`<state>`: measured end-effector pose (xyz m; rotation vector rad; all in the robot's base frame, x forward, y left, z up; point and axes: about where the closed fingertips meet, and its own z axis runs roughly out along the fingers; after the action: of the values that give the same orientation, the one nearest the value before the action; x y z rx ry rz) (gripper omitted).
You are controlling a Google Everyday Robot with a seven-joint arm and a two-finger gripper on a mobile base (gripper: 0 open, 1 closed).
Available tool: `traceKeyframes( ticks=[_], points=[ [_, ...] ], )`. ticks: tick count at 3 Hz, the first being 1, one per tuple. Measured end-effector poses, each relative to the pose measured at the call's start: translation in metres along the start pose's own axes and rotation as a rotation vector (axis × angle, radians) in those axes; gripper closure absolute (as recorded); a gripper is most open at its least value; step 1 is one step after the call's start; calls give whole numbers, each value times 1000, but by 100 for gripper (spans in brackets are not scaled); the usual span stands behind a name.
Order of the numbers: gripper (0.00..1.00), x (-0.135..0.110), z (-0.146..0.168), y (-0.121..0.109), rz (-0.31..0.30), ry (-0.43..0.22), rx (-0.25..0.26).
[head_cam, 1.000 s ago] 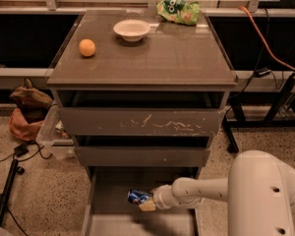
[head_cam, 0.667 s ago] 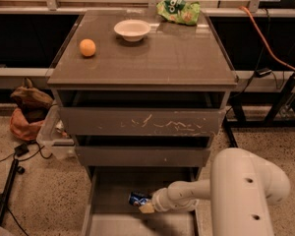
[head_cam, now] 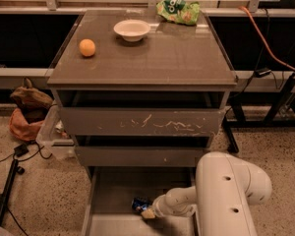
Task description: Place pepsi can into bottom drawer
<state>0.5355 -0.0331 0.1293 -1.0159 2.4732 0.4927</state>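
Observation:
The pepsi can point(head_cam: 139, 203), small and blue, is low inside the open bottom drawer point(head_cam: 113, 188), just above or on its flat floor. My gripper point(head_cam: 145, 208) reaches in from the right and is shut on the can, with one beige fingertip point(head_cam: 149, 214) showing on the can's near side. The white arm point(head_cam: 226, 195) fills the lower right and hides the drawer's right part.
On the cabinet top point(head_cam: 177, 58) are an orange point(head_cam: 87, 47), a white bowl point(head_cam: 132, 29) and a green chip bag point(head_cam: 178, 10). The scratched upper drawer point(head_cam: 142, 122) and middle drawer point(head_cam: 137, 156) stand slightly open. A bag point(head_cam: 27, 112), cables and a stand leg lie on the floor at left.
The arm's elbow has swung left. The can and gripper have moved down toward the drawer's floor.

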Motion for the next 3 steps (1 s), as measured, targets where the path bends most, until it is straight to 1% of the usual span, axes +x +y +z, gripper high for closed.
traceKeyframes(
  ticks=[1,3],
  points=[
    [82,0,0,0,0,0,0],
    [36,0,0,0,0,0,0]
  ],
)
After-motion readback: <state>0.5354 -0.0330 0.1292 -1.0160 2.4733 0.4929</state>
